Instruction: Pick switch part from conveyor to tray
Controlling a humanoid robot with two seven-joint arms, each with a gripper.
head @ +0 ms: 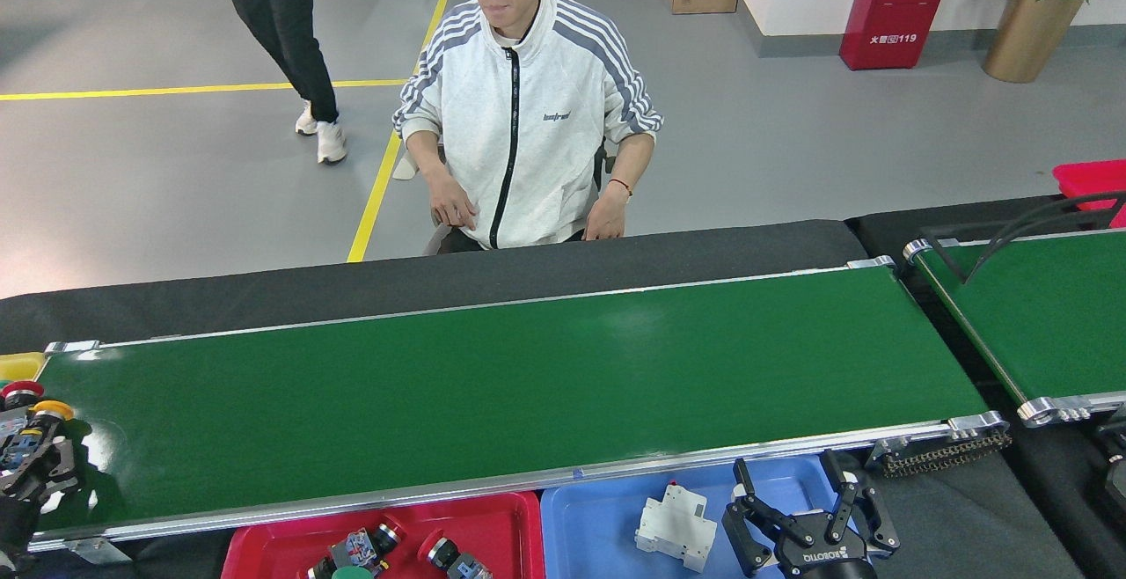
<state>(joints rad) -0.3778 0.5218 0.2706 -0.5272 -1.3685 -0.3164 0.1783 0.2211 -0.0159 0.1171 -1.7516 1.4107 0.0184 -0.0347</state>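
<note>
The conveyor [528,377] is a wide glossy dark-green belt with silver rails that runs across the view. At its far left end lie switch parts, one with a yellow cap [53,408] and one with a red cap [21,390]. My left gripper [35,466] sits right at them, cut off by the view's edge; its dark fingers stand around a blue-bodied part, and I cannot tell whether they grip it. A red tray [264,548] in front of the belt holds more switch parts [361,549]. My right gripper [789,478] hangs open over the blue tray [598,509].
A white breaker [676,526] lies in the blue tray. A sliver of a yellow tray [18,365] shows at the far left. A second green belt [1047,315] stands at the right. A person [519,113] sits behind the conveyor, and another walks behind.
</note>
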